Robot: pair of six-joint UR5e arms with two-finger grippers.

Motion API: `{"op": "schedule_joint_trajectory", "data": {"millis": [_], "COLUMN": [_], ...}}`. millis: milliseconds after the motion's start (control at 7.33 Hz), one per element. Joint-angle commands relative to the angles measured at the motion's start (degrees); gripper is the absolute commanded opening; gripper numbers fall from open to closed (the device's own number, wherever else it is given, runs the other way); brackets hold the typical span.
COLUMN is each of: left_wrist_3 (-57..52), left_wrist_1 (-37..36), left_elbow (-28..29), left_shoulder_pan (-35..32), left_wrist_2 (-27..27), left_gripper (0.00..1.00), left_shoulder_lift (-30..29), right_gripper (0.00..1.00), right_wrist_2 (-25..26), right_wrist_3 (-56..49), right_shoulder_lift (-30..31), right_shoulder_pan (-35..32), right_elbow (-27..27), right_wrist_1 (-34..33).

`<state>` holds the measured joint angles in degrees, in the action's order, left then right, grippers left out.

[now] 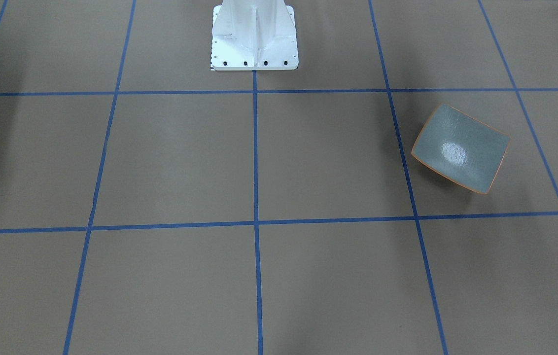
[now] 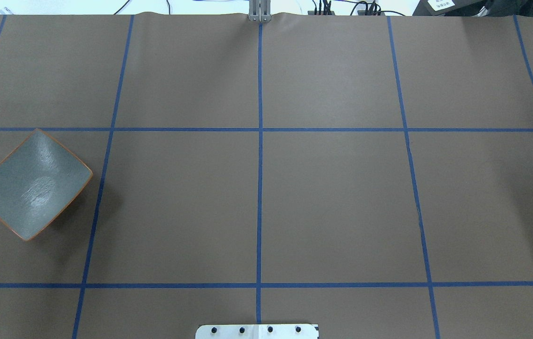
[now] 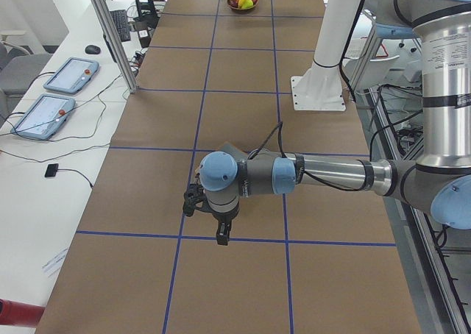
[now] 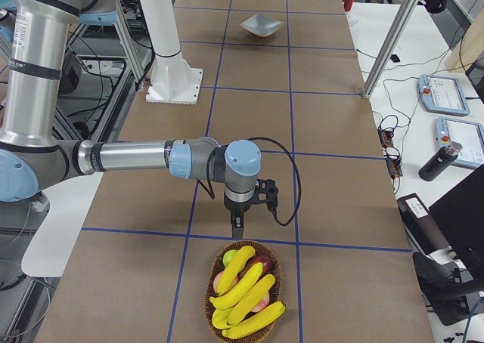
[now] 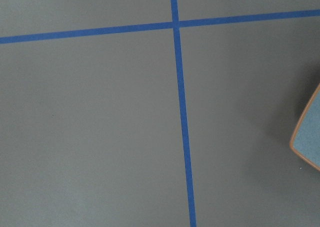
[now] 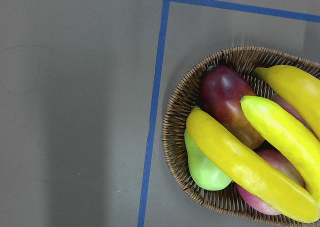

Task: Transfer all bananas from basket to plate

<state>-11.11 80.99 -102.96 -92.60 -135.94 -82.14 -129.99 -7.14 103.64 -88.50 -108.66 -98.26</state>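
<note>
Fingers on my right gripper (image 4: 238,230) point straight down just beside the basket (image 4: 209,298), on its side toward the plate (image 4: 262,26). Only a side camera catches them, so I cannot tell whether they are parted or closed. The same goes for my left gripper (image 3: 221,237): it hangs fingers-down above the table (image 2: 332,197), well apart from the basket, toward the opposite end, and I cannot tell its state either.

The bananas (image 4: 249,288) lie in the basket, piled lengthwise over a red fruit (image 6: 227,102) and a green fruit (image 6: 202,167). From my right wrist I look down on the basket's woven rim, with a line of blue tape (image 6: 155,87) running just beside it.

The plate sits on the table well apart from the basket, near the far end, turned corner-on to the tape grid. My left wrist camera catches only one orange-rimmed corner of it at the edge of its view.
</note>
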Motion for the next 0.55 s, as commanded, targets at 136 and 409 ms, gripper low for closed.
{"op": "schedule_joint_trajectory", "data": {"millis": [136,409], "left_wrist_3": [-0.14,-0.14], "left_wrist_1": [0.39,1.35], "left_elbow": [-0.22,-0.57], "left_shoulder_pan": [-0.03,-0.03], "left_wrist_2": [0.15,0.15], "left_gripper": [1.0,1.0], "left_shoulder_lift": [-1.09,-1.09], "right_gripper": [1.0,1.0], "right_wrist_2": [0.0,0.26], "right_wrist_3": [0.02,-0.5], "right_shoulder_lift": [-0.45,-0.63], "right_shoulder_pan": [0.0,-0.35], "right_elbow": [-0.41,-2.51], "right_wrist_1": [0.0,0.18]}}
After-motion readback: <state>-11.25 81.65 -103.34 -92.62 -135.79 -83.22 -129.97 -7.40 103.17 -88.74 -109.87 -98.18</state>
